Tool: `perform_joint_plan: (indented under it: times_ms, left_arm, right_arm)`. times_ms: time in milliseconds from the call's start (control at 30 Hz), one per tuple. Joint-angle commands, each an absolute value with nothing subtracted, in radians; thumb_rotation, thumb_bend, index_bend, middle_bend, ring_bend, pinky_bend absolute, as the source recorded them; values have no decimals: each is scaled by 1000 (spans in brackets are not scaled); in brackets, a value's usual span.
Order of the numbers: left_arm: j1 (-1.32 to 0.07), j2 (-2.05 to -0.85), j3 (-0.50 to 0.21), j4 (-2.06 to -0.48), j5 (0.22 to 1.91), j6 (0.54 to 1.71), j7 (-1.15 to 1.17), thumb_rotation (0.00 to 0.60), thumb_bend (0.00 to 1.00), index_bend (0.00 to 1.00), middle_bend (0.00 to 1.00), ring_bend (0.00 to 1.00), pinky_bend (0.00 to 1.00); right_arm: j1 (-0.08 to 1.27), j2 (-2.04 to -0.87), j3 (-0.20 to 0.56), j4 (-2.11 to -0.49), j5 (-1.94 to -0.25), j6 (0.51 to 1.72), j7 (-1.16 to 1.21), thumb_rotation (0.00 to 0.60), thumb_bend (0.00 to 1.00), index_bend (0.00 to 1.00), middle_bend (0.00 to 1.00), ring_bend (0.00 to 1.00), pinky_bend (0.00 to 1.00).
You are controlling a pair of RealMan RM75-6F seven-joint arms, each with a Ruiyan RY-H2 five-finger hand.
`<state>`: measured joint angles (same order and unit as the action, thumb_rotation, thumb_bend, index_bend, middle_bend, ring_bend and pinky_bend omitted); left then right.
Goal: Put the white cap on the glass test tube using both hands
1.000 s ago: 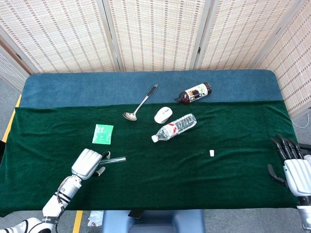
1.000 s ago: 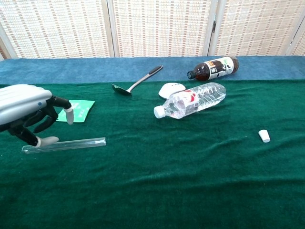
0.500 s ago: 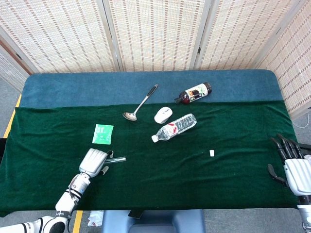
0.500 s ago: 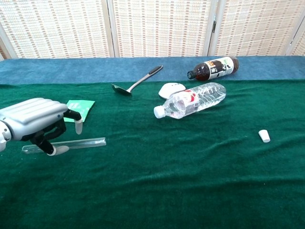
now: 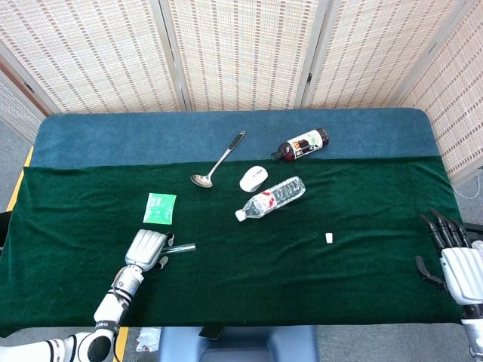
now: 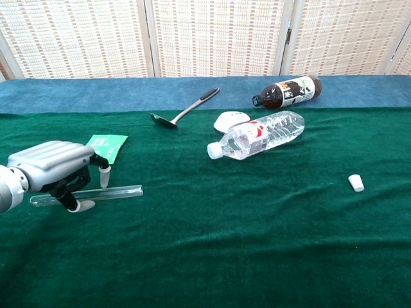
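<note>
Silver-backed left hand (image 6: 51, 168), black fingers (image 6: 62, 188), pale fingertips

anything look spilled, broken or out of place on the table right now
Nothing looks spilled or broken. The clear water bottle and the dark bottle both lie on their sides, but no liquid shows on the cloth. The white cap sits far from the glass test tube.
</note>
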<state>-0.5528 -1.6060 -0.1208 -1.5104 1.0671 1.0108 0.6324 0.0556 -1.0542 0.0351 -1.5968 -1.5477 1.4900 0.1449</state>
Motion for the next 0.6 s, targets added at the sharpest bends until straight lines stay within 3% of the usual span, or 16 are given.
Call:
perform_joint_plan:
  times_ms: [33, 233, 600]
  left_arm:
    - [-554, -1602, -113, -1517, 1069, 1013, 625, 600, 342, 479, 924, 918, 813]
    - [-555, -1579, -77, -1549, 1102, 1023, 626, 600, 343, 490, 924, 918, 813]
    - [-566, -1596, -76, -1516, 1083, 1035, 622, 600, 344, 520, 928, 920, 813]
  right_arm:
    - [55, -1054, 35, -1597, -1547, 1490, 145, 600, 518, 0, 0, 0, 0]
    - [56, -1055, 34, -1599, -1547, 1487, 141, 600, 518, 0, 0, 0, 0]
    - [57, -1056, 35, -1595, -1542, 1482, 143, 600, 518, 0, 0, 0, 0]
